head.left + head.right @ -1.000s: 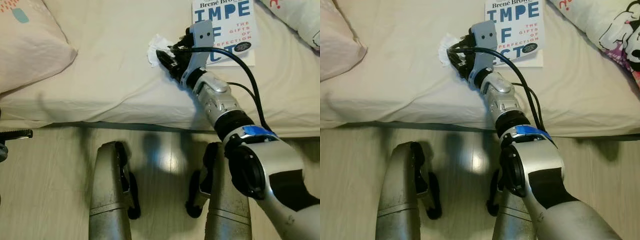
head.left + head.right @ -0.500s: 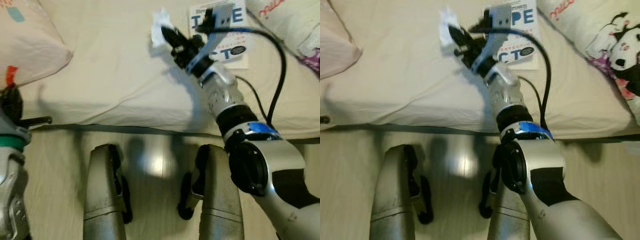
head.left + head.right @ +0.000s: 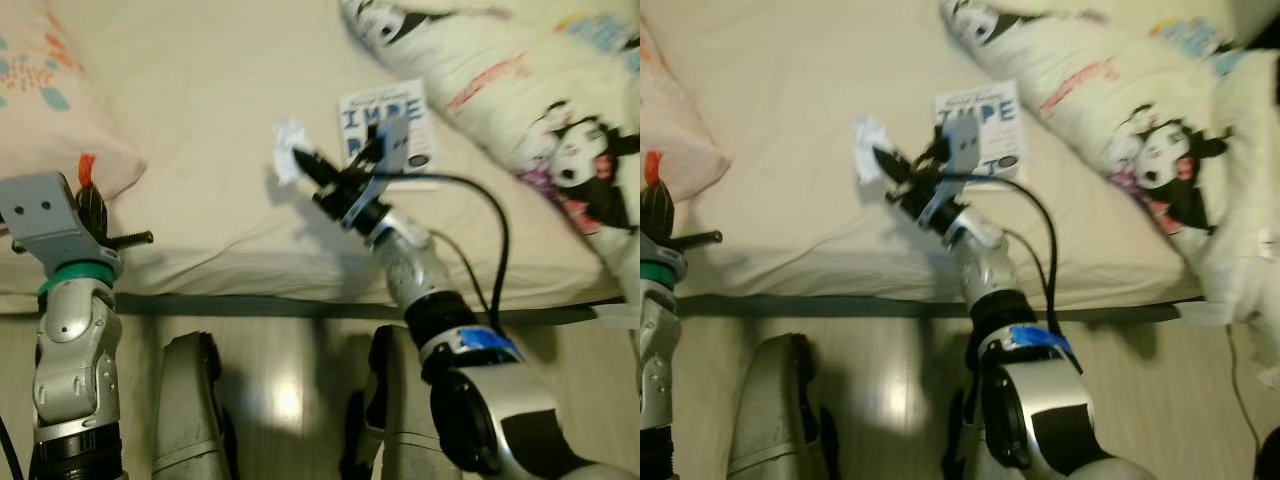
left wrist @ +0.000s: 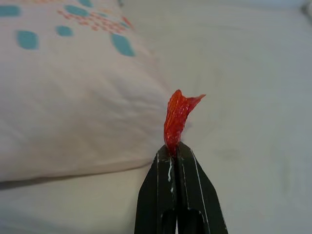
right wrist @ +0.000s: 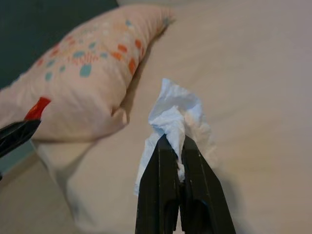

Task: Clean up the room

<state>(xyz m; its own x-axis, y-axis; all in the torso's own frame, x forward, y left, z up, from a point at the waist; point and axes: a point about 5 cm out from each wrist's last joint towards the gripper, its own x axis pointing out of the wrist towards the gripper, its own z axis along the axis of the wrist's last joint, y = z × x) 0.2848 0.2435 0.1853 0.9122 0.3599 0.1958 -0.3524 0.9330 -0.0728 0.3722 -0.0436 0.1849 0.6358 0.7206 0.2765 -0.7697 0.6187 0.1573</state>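
Right gripper (image 5: 178,141) pinched tight on white tissue (image 5: 174,113) above the bed (image 3: 200,120), book (image 3: 385,130) and cartoon-print blanket (image 3: 520,90) beyond. Left gripper (image 4: 174,148) clamps red scrap (image 4: 178,114) beside dotted pillow (image 4: 63,87).

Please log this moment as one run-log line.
left hand: shut on red scrap | right hand: shut on white tissue, above bed | book: on bed
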